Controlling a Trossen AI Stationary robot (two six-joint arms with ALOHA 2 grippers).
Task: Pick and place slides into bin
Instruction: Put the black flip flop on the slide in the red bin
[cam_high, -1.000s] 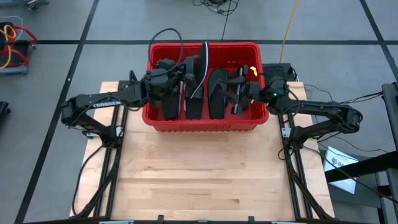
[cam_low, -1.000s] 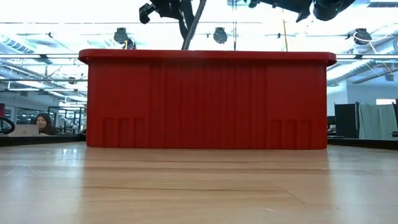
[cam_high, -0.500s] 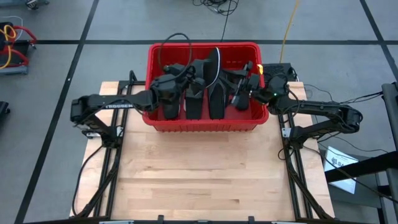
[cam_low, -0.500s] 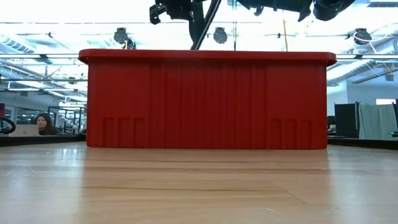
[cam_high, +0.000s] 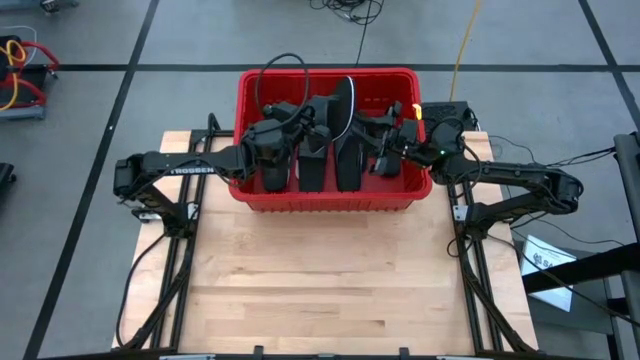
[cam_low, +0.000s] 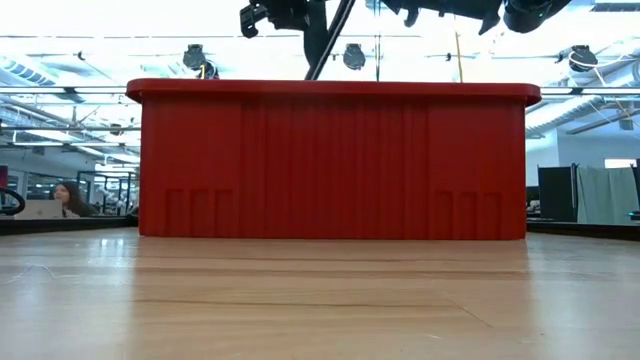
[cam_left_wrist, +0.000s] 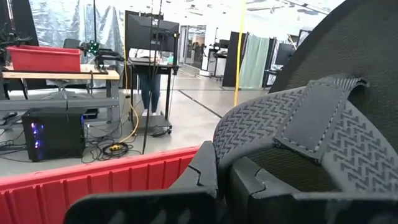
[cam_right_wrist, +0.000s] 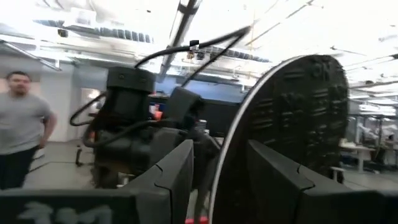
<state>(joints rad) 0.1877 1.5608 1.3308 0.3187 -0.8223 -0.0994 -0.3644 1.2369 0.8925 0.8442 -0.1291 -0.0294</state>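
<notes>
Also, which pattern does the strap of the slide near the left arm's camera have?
The strap is dark grey with a raised zigzag, chevron-like texture; the left wrist view shows it best.

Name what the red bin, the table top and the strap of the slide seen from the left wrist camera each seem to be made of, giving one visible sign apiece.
Bin: likely moulded plastic; uniform glossy red, fine vertical ribs, thick rolled rim.
Table top: wood, probably butcher block; pale planks with visible grain and seams.
Slide strap: looks like rubber or foam; matte dark grey, embossed zigzag texture, a stitched edge.
</notes>
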